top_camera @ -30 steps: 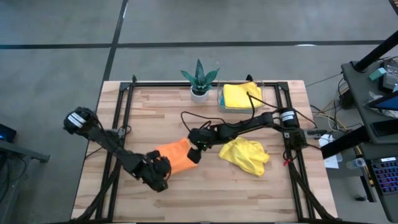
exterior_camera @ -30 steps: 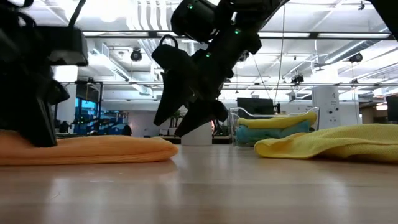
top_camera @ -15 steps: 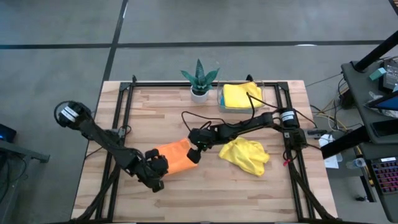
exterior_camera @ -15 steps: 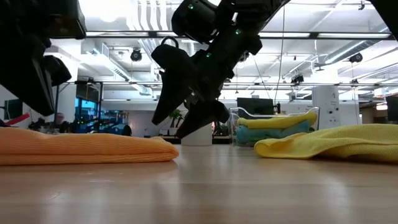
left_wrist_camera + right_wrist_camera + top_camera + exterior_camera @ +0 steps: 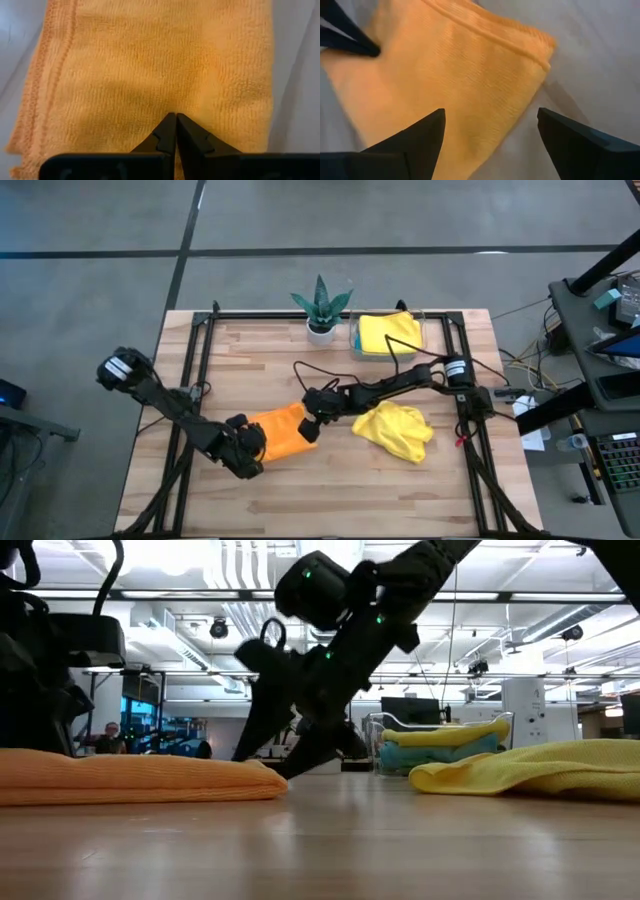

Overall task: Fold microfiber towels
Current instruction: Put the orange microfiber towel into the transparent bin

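The orange towel (image 5: pixel 281 431) lies folded and flat on the table; it also shows in the low view (image 5: pixel 130 778). My left gripper (image 5: pixel 246 450) is shut at its near left end, fingertips over the cloth (image 5: pixel 176 117). My right gripper (image 5: pixel 313 423) is open at the towel's right end, one finger on either side of that end's corner (image 5: pixel 540 47). A yellow towel (image 5: pixel 395 429) lies crumpled to the right. Another yellow towel (image 5: pixel 384 333) tops a stack in the clear tray, with blue cloth (image 5: pixel 430 753) under it. The sage green towel is not in view. My left gripper has its shut fingertips (image 5: pixel 170 125) on or just above the towel's top face (image 5: pixel 165 95) near its left end, coming slanting down from the near left. I cannot tell whether they touch the cloth. The towel lies flat on the table.
A spiky green potted plant (image 5: pixel 321 307) stands at the far middle beside the clear tray (image 5: pixel 356 340). A black cable (image 5: pixel 330 366) loops over the table behind the right arm. Bare wood shows along the near edge (image 5: pixel 330 500).
My left gripper has risen off the towel's left end, then come back down onto it, a little farther toward the table's left. My right gripper has tipped lower toward the table at the towel's right end. The towel has kept its place.
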Tool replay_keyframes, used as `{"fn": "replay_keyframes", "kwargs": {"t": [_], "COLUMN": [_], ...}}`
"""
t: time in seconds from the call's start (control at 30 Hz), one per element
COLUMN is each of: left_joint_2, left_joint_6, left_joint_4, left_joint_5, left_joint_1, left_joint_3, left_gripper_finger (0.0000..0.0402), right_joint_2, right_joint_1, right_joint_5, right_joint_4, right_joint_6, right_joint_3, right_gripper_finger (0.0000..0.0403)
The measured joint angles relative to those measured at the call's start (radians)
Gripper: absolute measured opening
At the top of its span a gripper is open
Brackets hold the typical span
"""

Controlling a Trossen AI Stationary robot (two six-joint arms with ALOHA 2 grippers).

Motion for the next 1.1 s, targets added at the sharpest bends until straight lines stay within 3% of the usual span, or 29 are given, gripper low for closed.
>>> {"fn": "replay_keyframes", "kwargs": {"t": [0.17,0.37,0.57,1.1], "left_joint_2": [0.026,0.057,0.06,0.059], "left_joint_6": [-0.003,-0.003,-0.003,-0.002], "left_joint_4": [0.027,0.055,0.061,0.098], "left_joint_5": [0.0,-0.008,-0.012,-0.053], "left_joint_1": [0.0,0.001,0.001,0.002], "left_joint_3": [0.0,0.002,0.002,-0.001], "left_gripper_finger": [0.0,0.0,0.0,0.0], "right_joint_2": [0.046,0.078,0.079,0.089], "right_joint_1": [0.0,0.0,0.001,0.002], "right_joint_5": [-0.023,-0.15,-0.158,-0.093], "right_joint_4": [0.081,0.205,0.223,0.233], "right_joint_6": [0.015,0.062,0.051,0.008], "right_joint_3": [0.001,0.003,0.005,0.008], "right_gripper_finger": [0.0304,0.0299,0.0283,0.0147]}}
